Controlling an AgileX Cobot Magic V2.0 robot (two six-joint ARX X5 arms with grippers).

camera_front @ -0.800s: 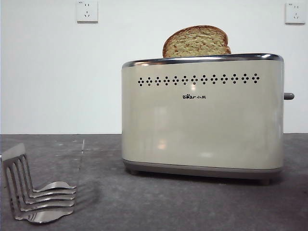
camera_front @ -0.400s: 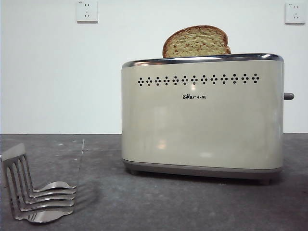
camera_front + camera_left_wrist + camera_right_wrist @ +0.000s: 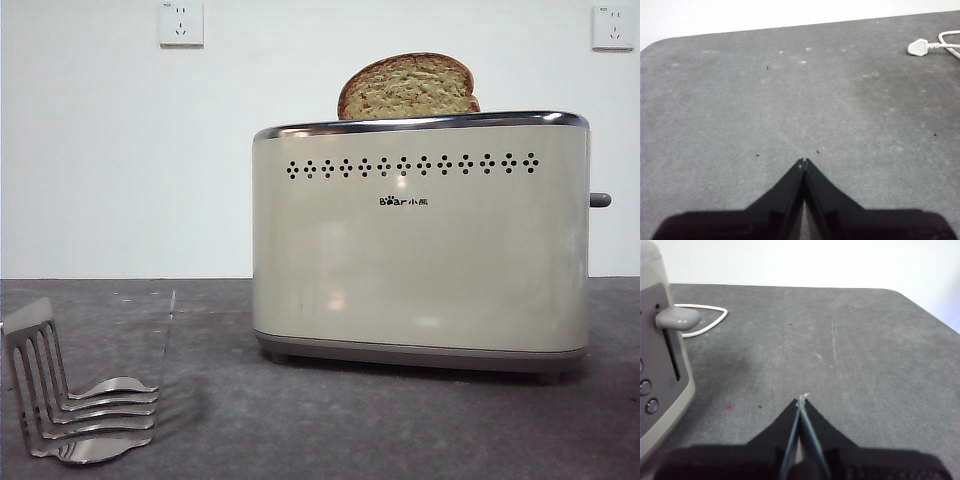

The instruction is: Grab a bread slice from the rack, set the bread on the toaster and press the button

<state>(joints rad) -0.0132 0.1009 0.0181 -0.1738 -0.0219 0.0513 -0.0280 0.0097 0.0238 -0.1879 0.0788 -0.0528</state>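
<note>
With the slice of bread standing in the toaster at upper centre, we judge only the button remains; our clenched right gripper must reach it, left gripper clenched.

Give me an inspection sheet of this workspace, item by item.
Surface: dark grey table, speckled.
Slice of bread: standing up out of the toaster.
Rack: no slice in it.
Button: at the top of its slot, untouched.
Clutter: nothing seen.
Left gripper: shut, over bare table.
Right gripper: shut, beside the toaster's lever end.
Cables: white plug; white cord behind the toaster.
Surroundings: white wall, two wall sockets.
</note>
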